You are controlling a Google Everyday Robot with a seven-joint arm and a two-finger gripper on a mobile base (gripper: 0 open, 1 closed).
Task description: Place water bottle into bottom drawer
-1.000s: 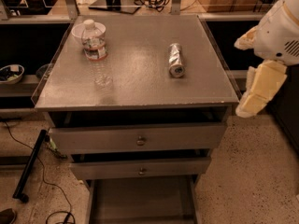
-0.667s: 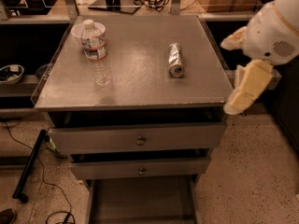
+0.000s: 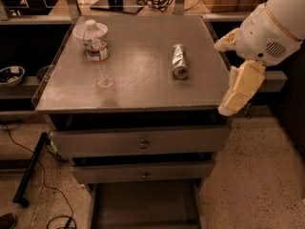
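The water bottle (image 3: pixel 97 55) stands upright on the back left of the cabinet top (image 3: pixel 143 87); it is clear, with a white cap and a white-and-red label. My gripper (image 3: pixel 238 90), cream-coloured on a white arm, hangs at the cabinet's right edge, level with the top's front corner. It is far to the right of the bottle and holds nothing that I can see. The bottom drawer (image 3: pixel 143 204) is pulled out at floor level, showing a flat grey floor with nothing in it.
A silver can (image 3: pixel 178 61) lies on its side on the right half of the top. A white bowl (image 3: pixel 81 31) sits just behind the bottle. Two upper drawers (image 3: pixel 143 143) with round knobs stand slightly out. Cables and a black bar (image 3: pixel 31 168) lie on the floor at the left.
The arm and gripper have moved left, from clear of the cabinet to its right edge. Bottle, can and drawers have not moved.
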